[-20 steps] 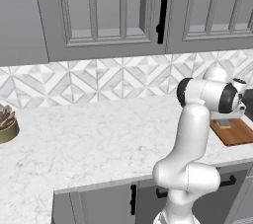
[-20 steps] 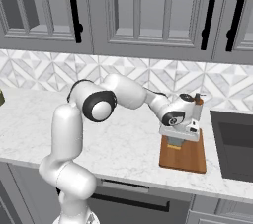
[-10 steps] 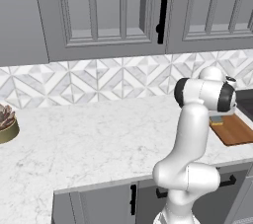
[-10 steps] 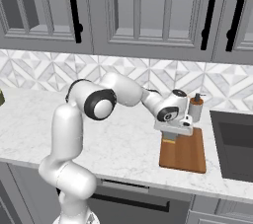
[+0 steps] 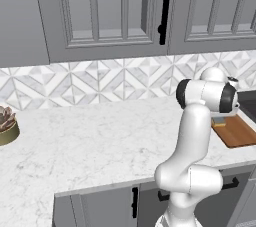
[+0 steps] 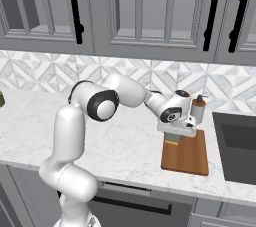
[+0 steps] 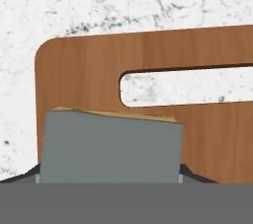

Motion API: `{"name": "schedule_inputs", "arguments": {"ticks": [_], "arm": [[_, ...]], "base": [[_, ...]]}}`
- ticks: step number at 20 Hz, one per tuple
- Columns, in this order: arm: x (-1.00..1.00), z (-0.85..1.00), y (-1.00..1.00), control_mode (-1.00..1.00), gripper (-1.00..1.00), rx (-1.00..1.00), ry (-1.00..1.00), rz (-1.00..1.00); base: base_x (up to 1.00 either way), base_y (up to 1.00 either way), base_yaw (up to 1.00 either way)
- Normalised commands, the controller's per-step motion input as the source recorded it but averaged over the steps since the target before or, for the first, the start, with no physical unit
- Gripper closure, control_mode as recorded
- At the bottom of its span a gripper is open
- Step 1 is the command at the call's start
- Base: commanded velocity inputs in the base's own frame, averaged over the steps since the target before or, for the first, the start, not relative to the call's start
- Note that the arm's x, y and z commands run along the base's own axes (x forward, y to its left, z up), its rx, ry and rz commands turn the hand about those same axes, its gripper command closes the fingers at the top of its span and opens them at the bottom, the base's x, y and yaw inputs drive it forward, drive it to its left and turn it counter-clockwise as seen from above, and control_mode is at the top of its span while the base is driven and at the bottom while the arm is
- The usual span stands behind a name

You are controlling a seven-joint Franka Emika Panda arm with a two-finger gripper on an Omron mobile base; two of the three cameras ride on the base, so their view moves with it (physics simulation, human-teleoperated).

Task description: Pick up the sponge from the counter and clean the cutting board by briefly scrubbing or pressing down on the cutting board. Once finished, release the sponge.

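Sponge sits clamped between the jaws of the gripper, its grey-green face turned toward the hand camera and a thin yellow edge showing along its top. In the hand view it hangs over the cutting board, near the rounded corner and just beside the long handle slot through which the marble shows; whether it touches the wood cannot be told from here. In the right base view the sponge appears as a small yellow sliver under the hand, at the far-left part of the reddish-brown cutting board, which lies flat on the counter just left of the dark sink. A small beige soap bottle with a dark pump stands behind the board near the backsplash. In the left base view the arm hides only the back part of the board, and a potted succulent stands far off at the counter's left end.
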Motion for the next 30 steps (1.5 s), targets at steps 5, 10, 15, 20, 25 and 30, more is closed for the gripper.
{"name": "schedule_inputs", "arguments": {"ticks": [5, 10, 15, 20, 25, 30], "arm": [[0.26, 0.08, -0.31, -1.0, 1.0, 0.0, 0.01, 0.0], [0.08, -0.23, -0.4, -1.0, 1.0, 0.0, 0.0, 0.0], [0.04, -0.7, -0.13, -1.0, 1.0, -0.01, 0.01, 0.0], [0.01, -0.34, -0.22, -1.0, 1.0, 0.0, 0.01, 0.0], [0.0, -0.04, -0.44, -1.0, 1.0, 0.0, 0.0, 0.0], [-0.01, -0.53, -0.38, -1.0, 1.0, 0.0, 0.0, 0.0]], "base": [[0.0, 0.0, 0.0], [0.0, 0.0, 0.0], [0.0, 0.0, 0.0], [0.0, 0.0, 0.0], [0.0, 0.0, 0.0], [0.0, 0.0, 0.0]]}}
